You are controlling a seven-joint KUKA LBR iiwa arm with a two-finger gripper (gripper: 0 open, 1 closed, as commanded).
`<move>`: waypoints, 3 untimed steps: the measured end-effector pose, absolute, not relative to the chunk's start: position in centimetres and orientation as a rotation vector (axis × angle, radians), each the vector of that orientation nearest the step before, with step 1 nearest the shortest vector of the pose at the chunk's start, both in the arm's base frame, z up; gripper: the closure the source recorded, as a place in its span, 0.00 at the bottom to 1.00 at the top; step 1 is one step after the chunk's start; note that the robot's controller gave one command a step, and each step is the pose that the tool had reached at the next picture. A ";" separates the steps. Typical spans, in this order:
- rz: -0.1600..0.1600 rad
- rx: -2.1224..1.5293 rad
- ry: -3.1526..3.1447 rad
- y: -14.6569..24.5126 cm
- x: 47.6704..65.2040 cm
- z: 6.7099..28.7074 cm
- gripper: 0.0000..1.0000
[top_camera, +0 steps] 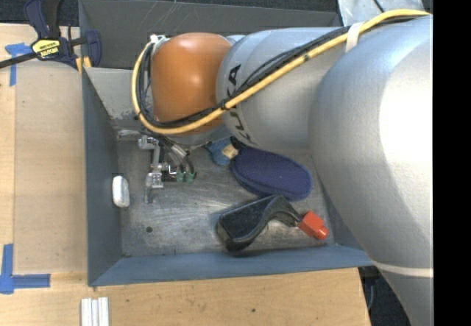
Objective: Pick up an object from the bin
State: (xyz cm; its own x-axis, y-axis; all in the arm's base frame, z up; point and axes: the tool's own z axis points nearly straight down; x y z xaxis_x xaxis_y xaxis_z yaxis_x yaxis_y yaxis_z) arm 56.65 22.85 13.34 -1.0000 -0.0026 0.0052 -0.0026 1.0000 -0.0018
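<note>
White piece (pixel 120 190), a small pale rounded lump, lies alone on the bin floor by the left wall and is the thing nearest the gripper (pixel 163 174), so it looks the likeliest pick. The gripper hangs low over bare floor just to the right of it, not touching it. Nothing is seen in its grasp, and whether it is spread or clenched cannot be told from this angle, since the wrist hides much of it.

Above the gripper sits the orange cover (pixel 188 74) with its yellow cable, and behind that the grey arm (pixel 353 118) reaches in from the right and covers that side of the bin.

By judgement the task is at the approach step: the gripper is down in the bin but has taken nothing. The next move calls for a short shift to the left to centre on the white piece, then a descent and a close, with care for the nearby wall.

The bin (pixel 221 266) holds few things. A light blue scrap (pixel 219 154) peeks out beneath the wrist. Just right of it lies a dark blue pad (pixel 272 174), oval and flat. Below that, near the front wall, lies a black tool (pixel 246 223) with a curved handle, and an orange block (pixel 315 226) at its right end.
</note>
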 end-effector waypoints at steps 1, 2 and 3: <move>-0.013 0.171 -3.143 15.5 59.9 7.3 0.00; 0.000 0.773 -3.052 13.9 61.6 10.2 0.00; 0.000 1.020 -2.978 12.9 62.0 11.2 0.00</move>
